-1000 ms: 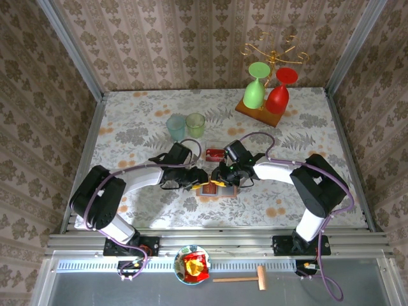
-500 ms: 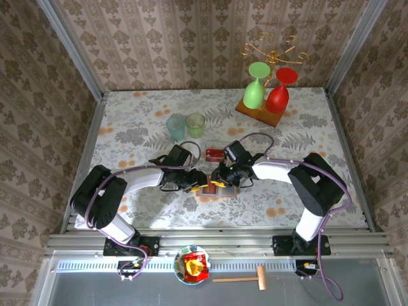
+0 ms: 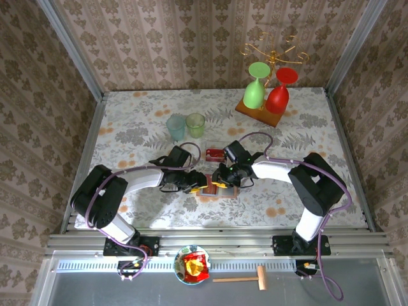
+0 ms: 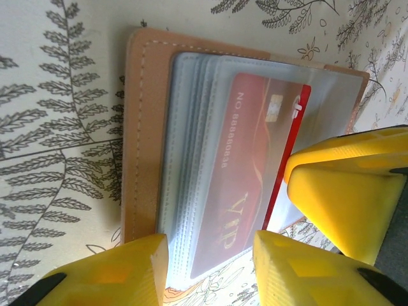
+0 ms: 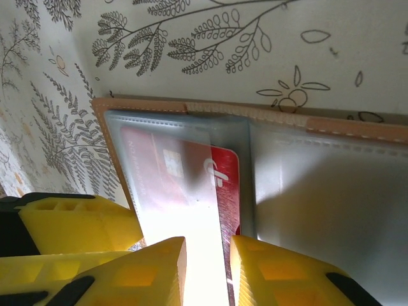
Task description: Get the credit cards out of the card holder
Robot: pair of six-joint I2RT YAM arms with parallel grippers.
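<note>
So the card holder point(image 4: 143, 127) is lying open and flat on the flowery tablecloth point(image 4: 51, 95), right under the tips of both claws, which sit side by side at one end of it. The left gripper point(image 4: 210, 268) has its fingers spread part way, one either side of the near end of the cloudy sleeves point(image 4: 191, 159). I'd guess it's there to pin the holder down rather than grab anything (can't see actual contact, so don't quote me).

The bit that matters is the red VIP card point(image 4: 255, 159) in the top sleeve. One long edge pokes out bare on the fold side of the holder, which is the right claw's side. Seen from the right gripper point(image 5: 207, 274), that bare red strip runs straight out ahead of the fingertips and back down into the narrow slot between them. The fingers are close together but not closed. With glare in the gap, I can't tell if they're nipping the card or just lined up on it.

The card's long axis runs away from the fingertips, so it has to come out sideways, across its short side, toward the fold. The right arm is clearly nearer for that pull. My worry is the sleeve dragging along with it. No idea if the lower sleeves hold more cards.
</note>
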